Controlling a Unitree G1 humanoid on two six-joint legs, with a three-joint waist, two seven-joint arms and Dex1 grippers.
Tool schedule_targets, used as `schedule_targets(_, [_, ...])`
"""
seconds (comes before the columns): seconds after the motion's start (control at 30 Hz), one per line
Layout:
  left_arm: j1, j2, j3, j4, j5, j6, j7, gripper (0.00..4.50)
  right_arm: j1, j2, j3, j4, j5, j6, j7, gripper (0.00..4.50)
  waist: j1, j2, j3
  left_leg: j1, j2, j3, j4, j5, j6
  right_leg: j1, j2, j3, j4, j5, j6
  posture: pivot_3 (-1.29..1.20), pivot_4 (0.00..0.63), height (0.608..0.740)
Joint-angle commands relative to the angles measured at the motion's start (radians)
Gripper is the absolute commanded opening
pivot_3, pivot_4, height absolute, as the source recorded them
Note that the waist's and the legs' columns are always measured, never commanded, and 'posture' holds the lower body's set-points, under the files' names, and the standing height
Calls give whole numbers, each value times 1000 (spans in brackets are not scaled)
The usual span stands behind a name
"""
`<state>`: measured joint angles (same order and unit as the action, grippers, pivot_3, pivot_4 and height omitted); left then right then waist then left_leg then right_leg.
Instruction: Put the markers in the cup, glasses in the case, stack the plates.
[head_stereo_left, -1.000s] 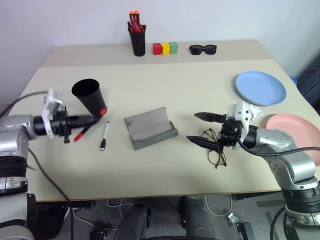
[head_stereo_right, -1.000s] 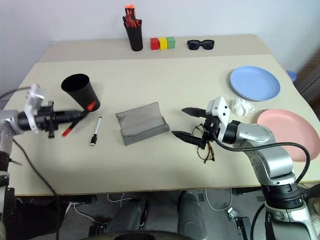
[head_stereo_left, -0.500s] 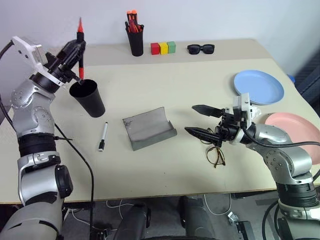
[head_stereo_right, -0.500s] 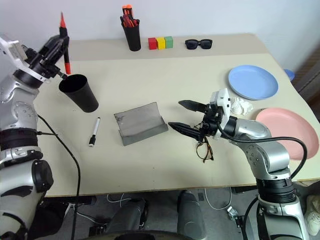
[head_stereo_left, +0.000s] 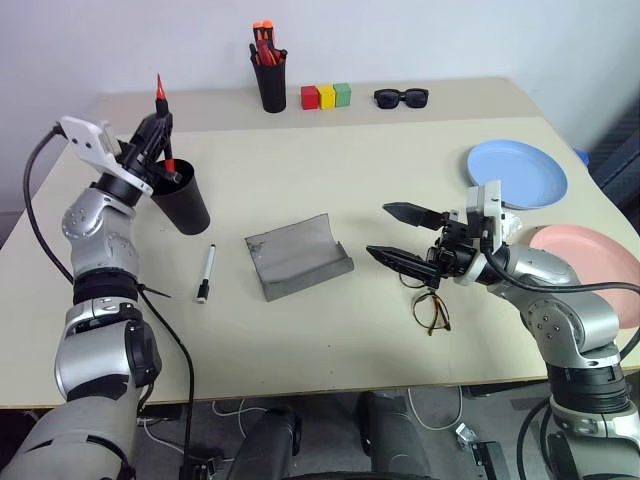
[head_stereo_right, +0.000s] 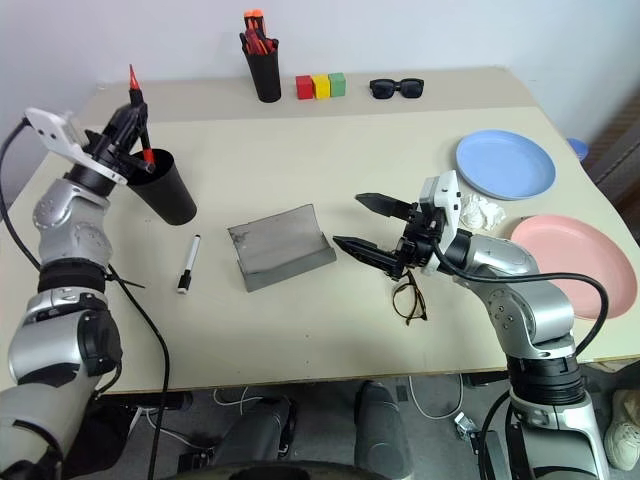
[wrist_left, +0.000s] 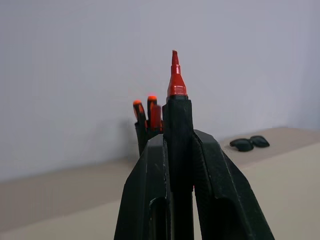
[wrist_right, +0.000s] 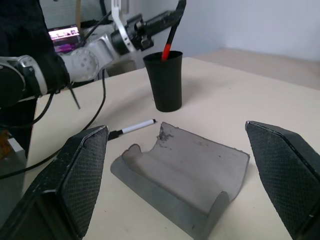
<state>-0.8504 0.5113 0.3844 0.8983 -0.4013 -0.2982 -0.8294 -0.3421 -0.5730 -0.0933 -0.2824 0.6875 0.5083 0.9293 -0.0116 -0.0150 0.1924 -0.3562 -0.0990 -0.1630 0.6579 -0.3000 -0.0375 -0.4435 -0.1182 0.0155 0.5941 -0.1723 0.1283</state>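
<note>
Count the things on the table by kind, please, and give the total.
Markers: 2
Cups: 1
Pen holders: 1
Cases: 1
Glasses: 1
Sunglasses: 1
Plates: 2
Blocks: 3
Total: 12

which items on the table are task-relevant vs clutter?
Task items:
red marker, held in left gripper above the cup
black-capped marker
glasses
case, open
blue plate
pink plate

Clutter:
pen holder
coloured blocks
sunglasses
crumpled paper
</note>
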Motion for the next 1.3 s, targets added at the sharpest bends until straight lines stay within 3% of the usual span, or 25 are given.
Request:
schedule_targets(0.03, [14,18,3,-38,-1,-23,-12,1548,-6,-12,-12,-41,-5,-26,5,4500,-1,0,0,0,0,0,0,0,0,0,0,0,0,0,0,0,150,740])
schedule_targets(0.23, [38,30,10,-118,-36,18,-44,4458,-5,-10,-2,-29,-25,-42,13,4500,0,0,0,0,0,0,1,0,0,0,0,0,0,0,0,0,150,740])
schedule_targets(0.4, [92,50,-24,-347,-65,169,-57,4458,-10,-4,3,-16,-37,-55,20,4500,-1,0,0,0,0,0,1,0,0,0,0,0,0,0,0,0,150,740])
schedule_targets(0.53, [195,97,-78,-705,-101,481,41,4458,-6,-6,2,-10,-41,-60,29,4500,-3,0,0,0,2,0,1,0,0,0,0,0,0,0,0,0,150,740])
schedule_targets(0.67, [248,154,-165,-1074,-136,961,270,4458,-10,-9,-5,9,-44,-66,42,4500,-1,0,0,0,2,0,1,-1,1,0,0,1,1,0,0,0,150,740])
schedule_targets(0.73, [247,179,-210,-1207,-64,1113,394,4458,-12,-9,-4,16,-46,-69,48,4500,2,0,0,0,2,-1,1,-1,1,1,0,1,1,0,0,0,150,740])
schedule_targets(0.93, [231,89,-190,-1414,-117,1462,574,4458,-29,-5,7,38,-54,-77,65,4500,-3,0,0,1,1,0,2,-1,0,1,2,1,1,0,0,0,150,740])
schedule_targets(1.07, [274,80,-201,-1526,-53,1712,692,4458,-33,-2,10,43,-56,-77,69,4500,-5,0,0,1,1,0,2,-1,0,1,2,1,1,0,0,0,150,740])
schedule_targets(1.13, [275,25,-127,-1541,-69,1865,695,4458,-29,-3,11,46,-59,-79,73,4500,-3,0,0,1,1,0,2,-1,0,1,3,1,1,0,0,0,150,740])
schedule_targets(1.23, [323,-12,-60,-1544,-103,1913,714,4458,-23,-4,13,47,-64,-81,77,4500,0,0,0,1,1,0,2,-1,0,1,3,1,1,0,0,0,150,740])
schedule_targets(1.3, [412,23,-46,-1558,-155,1913,713,4458,-22,-4,15,46,-68,-81,78,4500,-3,0,0,1,1,0,3,-1,0,1,2,1,1,0,0,0,150,740])
